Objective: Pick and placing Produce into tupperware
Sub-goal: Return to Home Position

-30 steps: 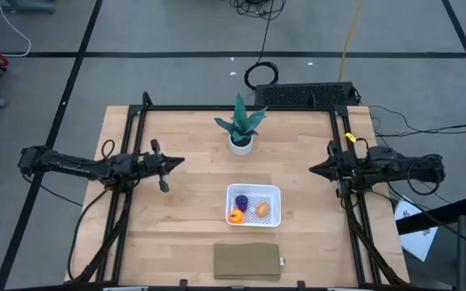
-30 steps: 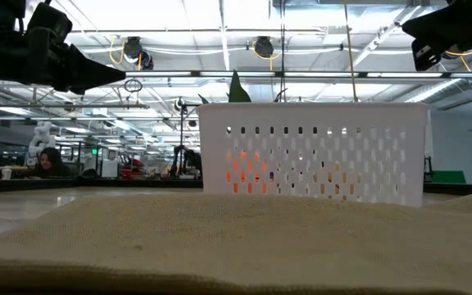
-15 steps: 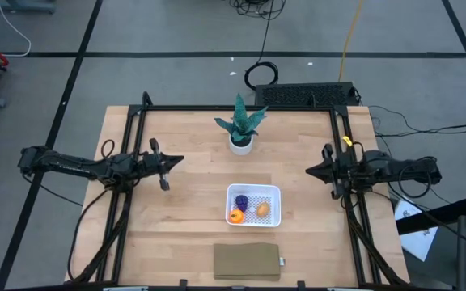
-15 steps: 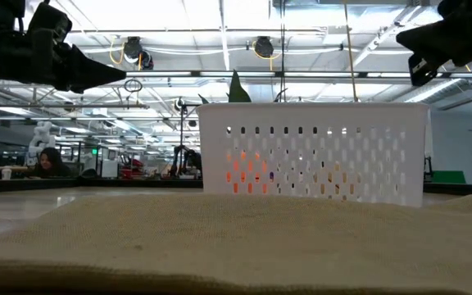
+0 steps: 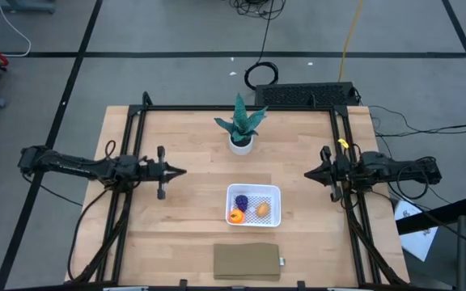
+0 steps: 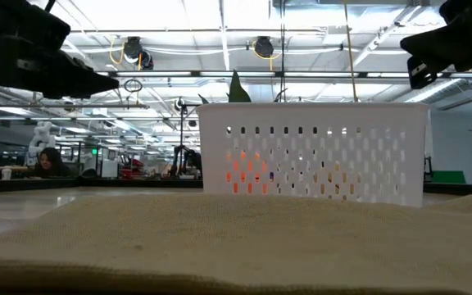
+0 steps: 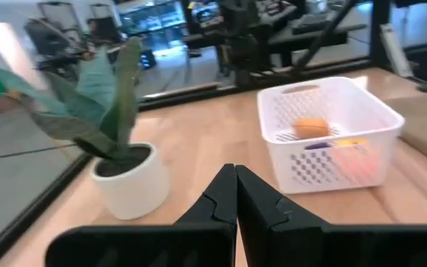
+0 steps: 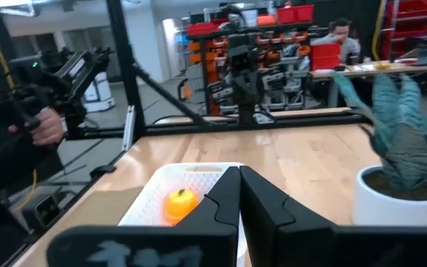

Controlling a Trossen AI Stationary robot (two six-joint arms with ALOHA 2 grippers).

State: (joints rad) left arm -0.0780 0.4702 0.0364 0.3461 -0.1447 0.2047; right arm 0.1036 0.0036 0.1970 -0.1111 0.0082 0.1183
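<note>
The white square tupperware sits on the table near its middle; in the low view the tupperware stands behind a tan slab. Inside it lie the round orange piece, the dark purple piece and the tan-yellow oval. The left wrist view shows the oval in the tupperware; the right wrist view shows the orange piece. My left gripper hovers shut, left of the tupperware. My right gripper hovers shut near the table's right edge.
A teal potted plant stands toward the far edge, behind the tupperware. A flat brown slab lies at the near edge. Black frame rails run along the table's left and right sides. A person's hand shows beyond the table in the right wrist view.
My left gripper has shifted a little toward the near edge and turned somewhat about its own axis, staying shut. My right gripper has barely moved. The tupperware and the produce have not moved.
</note>
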